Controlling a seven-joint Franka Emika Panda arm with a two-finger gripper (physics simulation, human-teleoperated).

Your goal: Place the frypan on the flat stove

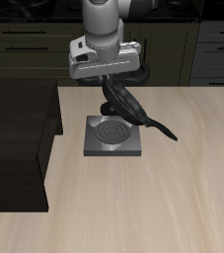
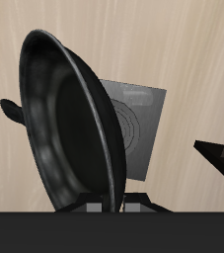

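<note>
The frypan (image 1: pixel 123 105) is a black round pan, tilted steeply on edge in the air above the flat stove (image 1: pixel 113 144). Its long handle (image 1: pixel 161 126) points down and away past the stove's side. My gripper (image 1: pixel 109 83) is shut on the pan's rim and holds it up. The stove is a grey square plate with a dark spiral burner (image 1: pixel 110 129) in its centre, partly covered by the pan. In the wrist view the pan (image 2: pixel 64 128) fills much of the picture in front of the stove (image 2: pixel 146 121), with my gripper (image 2: pixel 108 204) clamped on its rim.
A large dark brown wooden block (image 1: pixel 15 138) stands beside the stove and reaches toward the table's front edge; its corner shows in the wrist view (image 2: pixel 222 150). Dark cabinets (image 1: pixel 25 44) run behind the table's back edge.
</note>
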